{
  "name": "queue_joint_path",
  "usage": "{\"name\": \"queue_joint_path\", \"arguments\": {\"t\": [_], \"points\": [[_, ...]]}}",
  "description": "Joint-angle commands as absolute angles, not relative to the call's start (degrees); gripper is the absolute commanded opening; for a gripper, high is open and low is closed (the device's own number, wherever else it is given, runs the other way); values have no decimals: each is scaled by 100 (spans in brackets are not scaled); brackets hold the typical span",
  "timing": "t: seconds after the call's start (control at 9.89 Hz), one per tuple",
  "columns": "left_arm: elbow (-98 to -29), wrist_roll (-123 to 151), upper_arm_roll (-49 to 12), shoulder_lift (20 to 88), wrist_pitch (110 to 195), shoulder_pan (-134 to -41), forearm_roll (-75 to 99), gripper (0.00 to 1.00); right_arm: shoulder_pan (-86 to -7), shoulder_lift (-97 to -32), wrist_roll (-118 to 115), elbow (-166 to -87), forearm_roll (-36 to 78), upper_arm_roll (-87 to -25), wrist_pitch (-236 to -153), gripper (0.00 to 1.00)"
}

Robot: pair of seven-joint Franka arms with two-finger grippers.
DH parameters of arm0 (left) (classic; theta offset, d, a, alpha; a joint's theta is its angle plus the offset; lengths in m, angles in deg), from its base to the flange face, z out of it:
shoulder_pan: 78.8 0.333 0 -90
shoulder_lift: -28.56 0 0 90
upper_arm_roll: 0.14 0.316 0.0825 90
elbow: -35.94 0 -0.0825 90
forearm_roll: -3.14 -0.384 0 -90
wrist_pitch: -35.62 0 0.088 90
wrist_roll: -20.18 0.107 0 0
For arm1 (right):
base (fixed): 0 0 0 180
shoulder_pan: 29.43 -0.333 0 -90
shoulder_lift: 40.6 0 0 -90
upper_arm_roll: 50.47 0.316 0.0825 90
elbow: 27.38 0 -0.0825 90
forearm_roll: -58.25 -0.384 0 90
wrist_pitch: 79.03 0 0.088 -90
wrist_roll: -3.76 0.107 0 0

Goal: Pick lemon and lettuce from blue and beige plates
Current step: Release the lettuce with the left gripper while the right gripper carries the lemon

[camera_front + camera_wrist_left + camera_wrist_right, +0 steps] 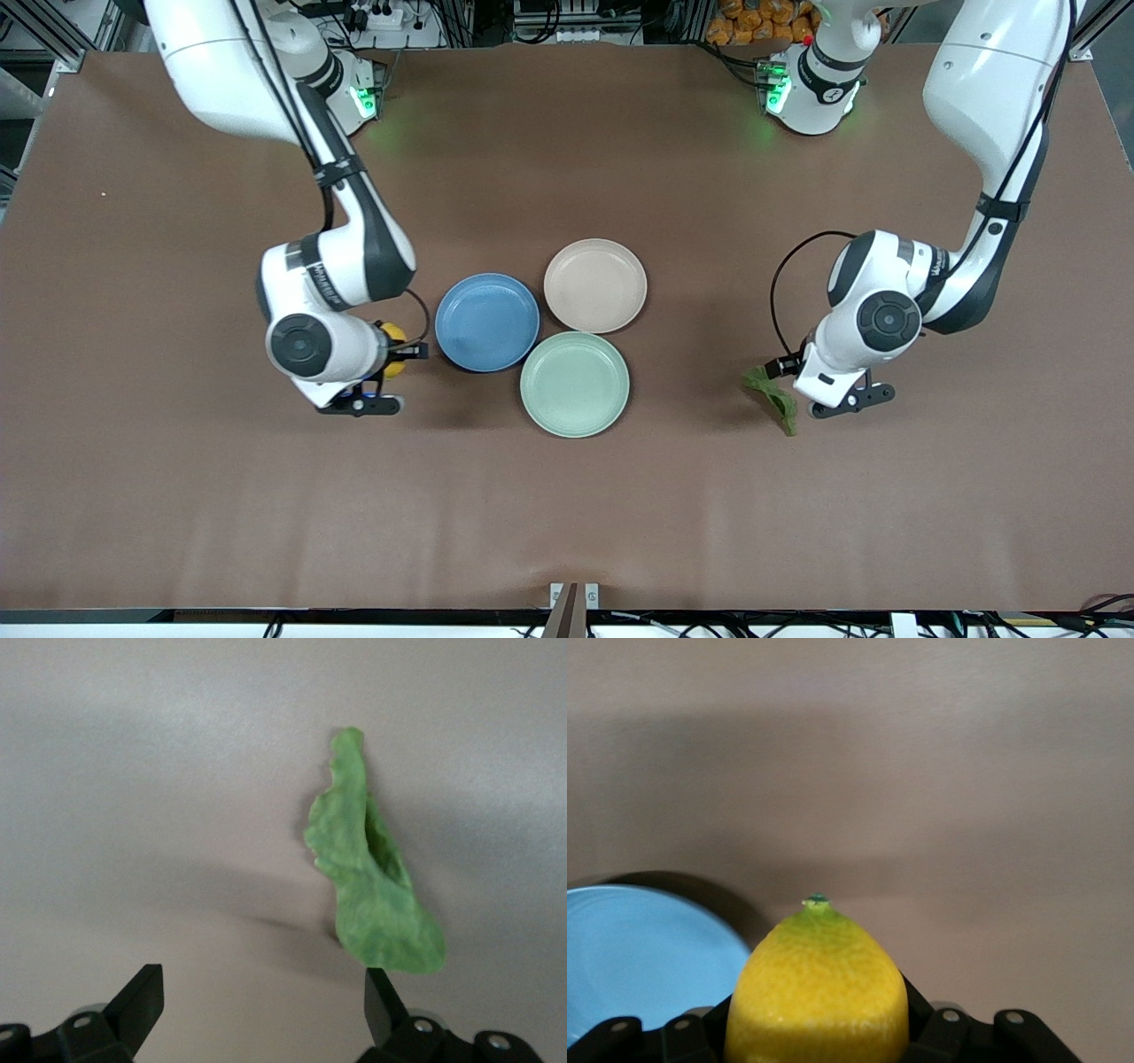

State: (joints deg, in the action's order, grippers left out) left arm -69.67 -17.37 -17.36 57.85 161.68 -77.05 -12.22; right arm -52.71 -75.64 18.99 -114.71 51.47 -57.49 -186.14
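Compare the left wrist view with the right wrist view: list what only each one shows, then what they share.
Only the left wrist view shows the lettuce, lying on the table past the left gripper, whose fingers stand open and apart from the leaf.

Only the right wrist view shows the lemon, clamped in the right gripper, and part of the blue plate beside it, with nothing on the part that shows.

Both show the brown table beneath a gripper's dark fingers.

Right tool (395, 351) clamped and raised toward its own table end, left tool (783, 365) raised, fingers (142, 997) spread.
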Motion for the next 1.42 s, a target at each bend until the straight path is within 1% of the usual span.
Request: {"name": "queue_joint_path", "arguments": {"t": [0.0,0.1,0.51,0.71,0.81,1.01,1.11,1.21,1.31], "points": [[-7531,-1885,-1771,5204,16271,-7652,-1163,100,-4983,-7436,1434,-11492,5069,-5733,-18502,47],[-7611,-1885,-1780,5098,16271,-7660,-1154,100,-4782,-7383,1065,-11527,5078,-5742,-18459,47],[-7541,-1797,-1912,4975,16244,-7661,-1154,100,-3974,-7163,-464,-11948,5201,-5751,-18458,47],[-7550,-1779,-1912,4834,16218,-7661,-1154,100,-3735,-7137,-818,-12019,5262,-5751,-18528,48],[-7541,-1779,-1912,4746,16192,-7661,-1154,100,-3708,-7093,-828,-12228,5393,-5768,-18816,48],[-7507,-1727,-1912,4667,16130,-7661,-1163,100,-3647,-6830,-828,-13026,5412,-5830,-19737,48],[-7480,-1587,-1912,4666,16130,-7652,-1163,100,-3603,-6777,-828,-13282,5421,-5830,-19959,48],[-7471,-1447,-1903,4649,16130,-7652,-1163,100,-3585,-6698,-863,-13633,5429,-5838,-20353,48],[-7462,-1323,-1903,4631,16130,-7617,-1163,100,-3524,-6662,-1020,-14019,5430,-5830,-21001,48]]}}
